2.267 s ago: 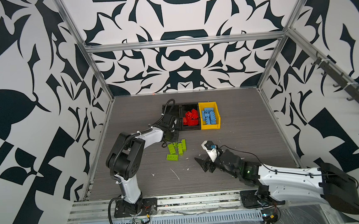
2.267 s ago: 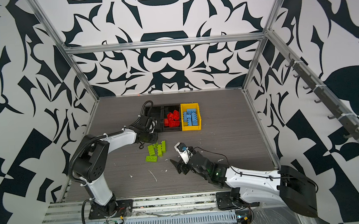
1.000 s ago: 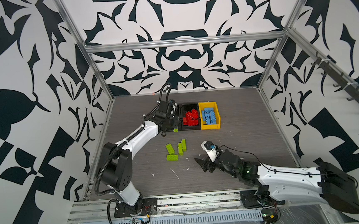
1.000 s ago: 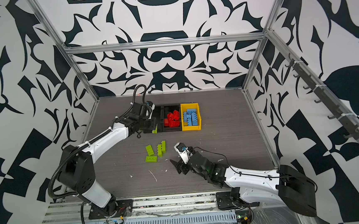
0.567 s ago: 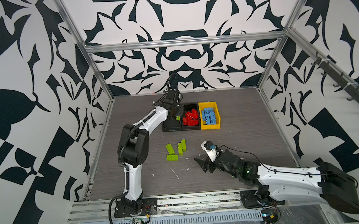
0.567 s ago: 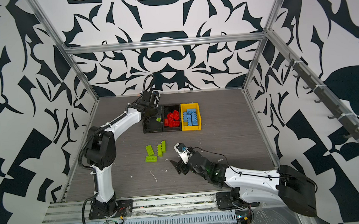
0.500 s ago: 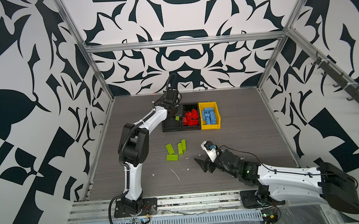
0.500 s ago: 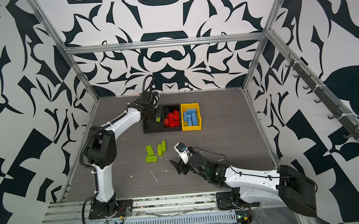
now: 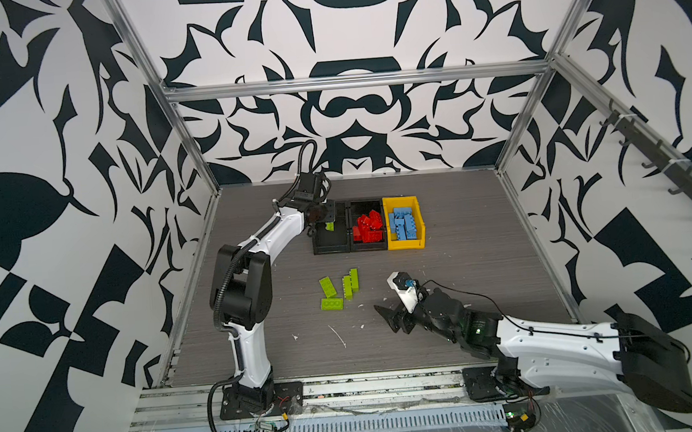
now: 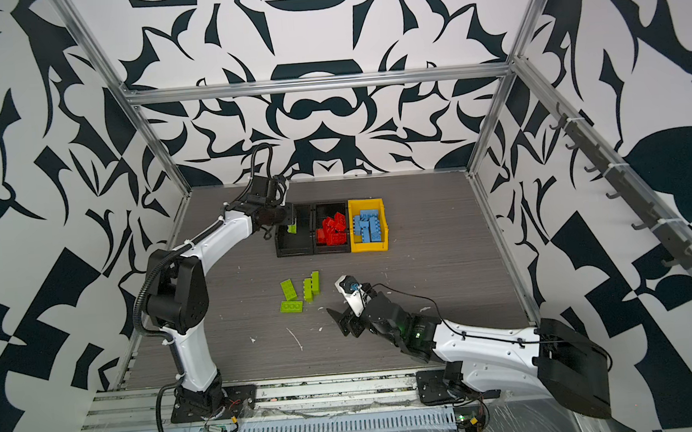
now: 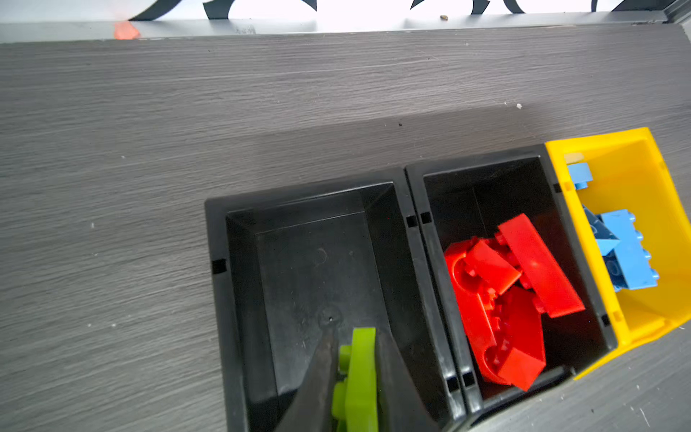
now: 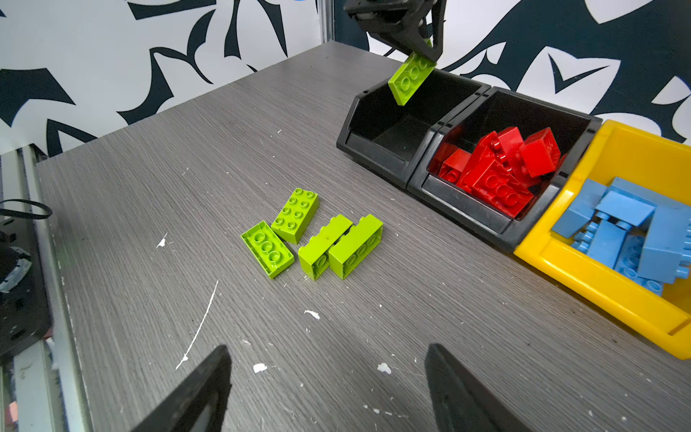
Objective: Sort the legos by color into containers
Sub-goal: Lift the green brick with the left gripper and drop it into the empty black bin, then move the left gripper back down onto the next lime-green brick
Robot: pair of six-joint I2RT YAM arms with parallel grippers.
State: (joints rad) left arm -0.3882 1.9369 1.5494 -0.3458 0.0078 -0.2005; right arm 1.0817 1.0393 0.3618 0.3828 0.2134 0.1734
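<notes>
Already binned: red bricks (image 9: 368,229) in middle black bin (image 9: 369,247), blue bricks (image 9: 404,223) in yellow bin (image 9: 406,244), toward the tabletop's (image 9: 485,257) far edge. Pinching one green brick (image 12: 410,78) in left gripper (image 11: 355,338) over empty black bin (image 11: 306,187); four loose green bricks (image 12: 295,215) left mid-tabletop. Right gripper (image 12: 327,349) agape, empty.

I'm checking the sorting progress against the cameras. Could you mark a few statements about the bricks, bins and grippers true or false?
1. The left gripper is shut on a green brick above the end black bin. True.
2. The right gripper holds a blue brick. False: it is open and holds nothing, above the table.
3. The red bricks lie in the yellow bin. False: they lie in the middle black bin; the yellow bin holds the blue bricks.
4. Four green bricks lie on the table, outside the bins. True.
</notes>
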